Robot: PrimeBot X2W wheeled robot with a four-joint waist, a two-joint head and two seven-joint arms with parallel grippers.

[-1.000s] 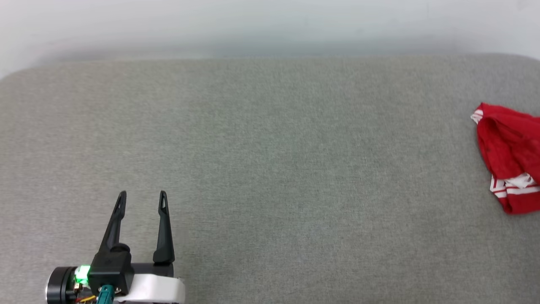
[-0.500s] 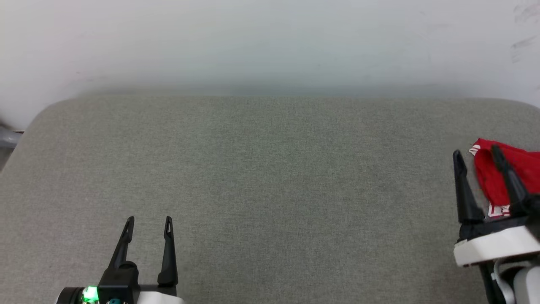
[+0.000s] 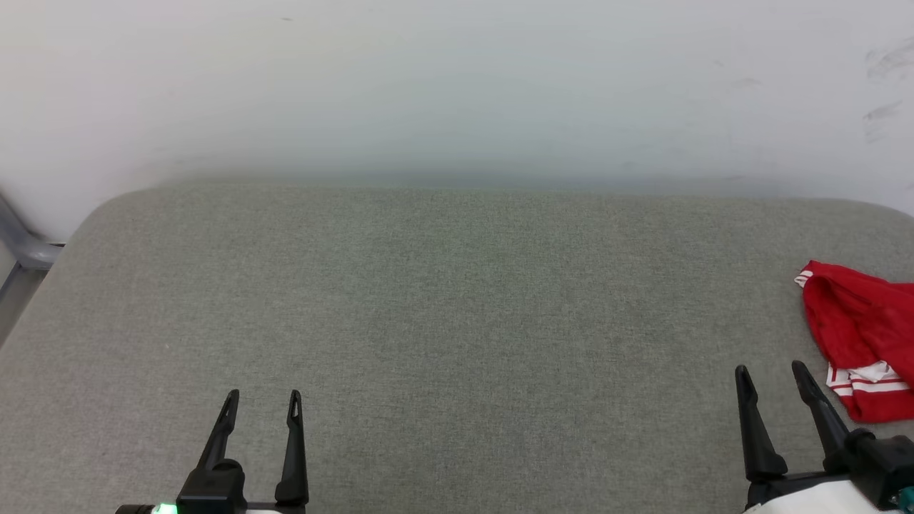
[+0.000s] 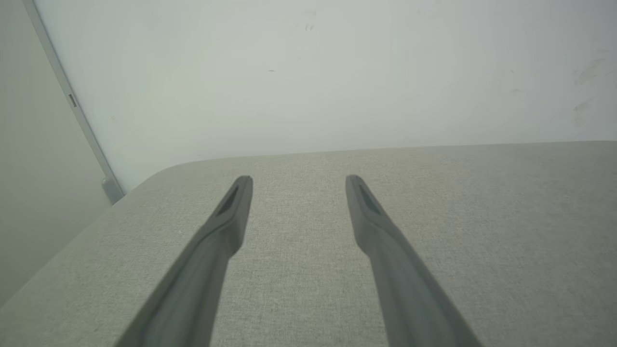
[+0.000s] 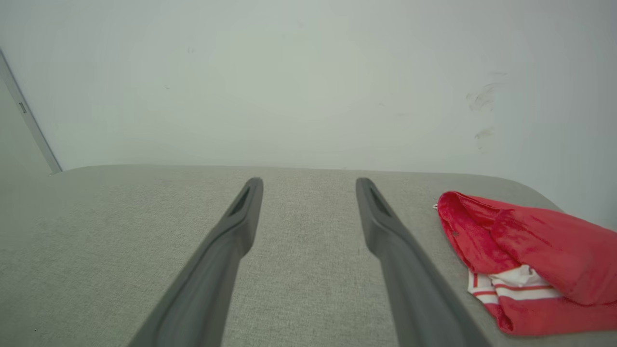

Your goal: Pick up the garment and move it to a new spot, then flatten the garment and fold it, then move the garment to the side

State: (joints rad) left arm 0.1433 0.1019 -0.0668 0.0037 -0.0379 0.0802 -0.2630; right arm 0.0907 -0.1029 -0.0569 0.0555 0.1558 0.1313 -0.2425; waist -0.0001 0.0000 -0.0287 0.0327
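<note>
The red shirt (image 3: pixel 860 335) lies crumpled at the counter's (image 3: pixel 457 321) three o'clock edge, near the right hand (image 3: pixel 770 367), which stands spread and empty, drawing back from it, while the left hand (image 3: pixel 263 394), also spread, idles at seven o'clock.

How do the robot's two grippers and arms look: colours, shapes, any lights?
The left gripper and the right gripper each have two long, thin black fingers that taper to a tip with a narrow slot near the end, rising from a black block. A green light glows at the left wrist; the right arm has a white casing and a small teal part.
</note>
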